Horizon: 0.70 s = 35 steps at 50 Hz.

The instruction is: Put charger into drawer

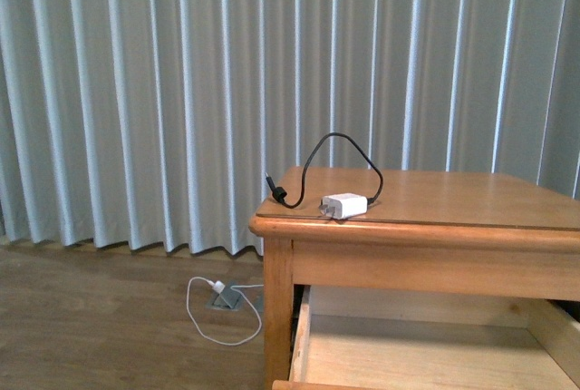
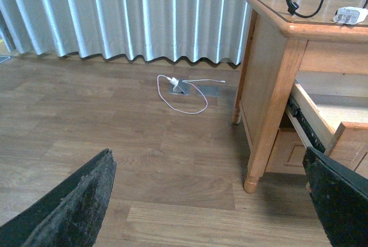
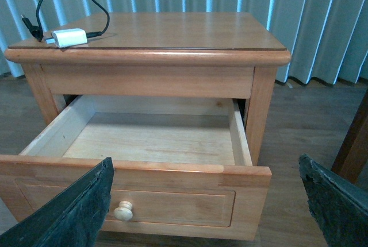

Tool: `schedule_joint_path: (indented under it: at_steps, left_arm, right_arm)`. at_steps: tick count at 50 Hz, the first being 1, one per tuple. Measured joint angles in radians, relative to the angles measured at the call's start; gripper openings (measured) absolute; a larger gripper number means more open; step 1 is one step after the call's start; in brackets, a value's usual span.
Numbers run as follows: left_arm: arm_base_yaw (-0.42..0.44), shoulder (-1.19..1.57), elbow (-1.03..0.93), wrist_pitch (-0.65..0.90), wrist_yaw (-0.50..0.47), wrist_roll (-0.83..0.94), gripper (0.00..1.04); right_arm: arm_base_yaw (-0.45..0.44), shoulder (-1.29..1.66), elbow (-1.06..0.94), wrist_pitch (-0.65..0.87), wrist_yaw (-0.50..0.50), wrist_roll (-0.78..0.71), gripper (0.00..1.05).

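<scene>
Right wrist view showed the charger [image 3: 69,37] lying on the nightstand [image 3: 184,29] top at a front corner, above the pulled-out upper drawer [image 3: 184,198], with left gripper [image 2: 207,161] and right gripper [image 3: 205,163] spread wide, holding nothing.

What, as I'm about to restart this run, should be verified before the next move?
1. Upper light-brown wooden drawer pulled open, nothing visible inside: ok.
2. Small white charger lying on the wooden cabinet top: ok.
3. Left gripper open, empty: ok.
4. Right gripper open, empty: ok.
5. Looping black cable free to lift without snagging: cannot tell.
6. White plug with white cable on the floor, apart from the cabinet: ok.
</scene>
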Motion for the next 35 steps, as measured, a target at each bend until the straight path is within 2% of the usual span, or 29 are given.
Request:
schedule_joint_path:
  at_steps: [4,5,7,9,13,17,23,35]
  left_arm:
    - [0.000,0.000,0.000,0.000,-0.001,0.000,0.99]
    - [-0.008,0.007,0.002,-0.011,-0.024,0.005,0.99]
    - [-0.050,0.063,0.026,-0.066,-0.130,0.027,0.99]
    - [-0.094,0.143,0.043,-0.057,-0.197,0.034,0.99]
    - [-0.176,0.306,0.083,0.018,-0.226,0.061,0.99]
    - [-0.254,0.565,0.196,0.176,-0.158,0.102,0.99]
    - [-0.275,0.853,0.335,0.318,-0.080,0.144,0.99]
    - [-0.298,1.303,0.650,0.378,0.014,0.169,0.99]
  right_arm:
    - [0.000,0.000,0.000,0.000,0.000,0.000,0.96]
    - [0.000,0.000,0.000,0.000,0.000,0.000,0.96]
    - [0.000,0.000,0.000,0.000,0.000,0.000,0.96]
    - [0.000,0.000,0.000,0.000,0.000,0.000,0.96]
    - [0.000,0.000,0.000,0.000,0.000,0.000,0.96]
    - [0.000,0.000,0.000,0.000,0.000,0.000,0.96]
    - [0.000,0.000,0.000,0.000,0.000,0.000,0.96]
    - [0.000,0.000,0.000,0.000,0.000,0.000,0.96]
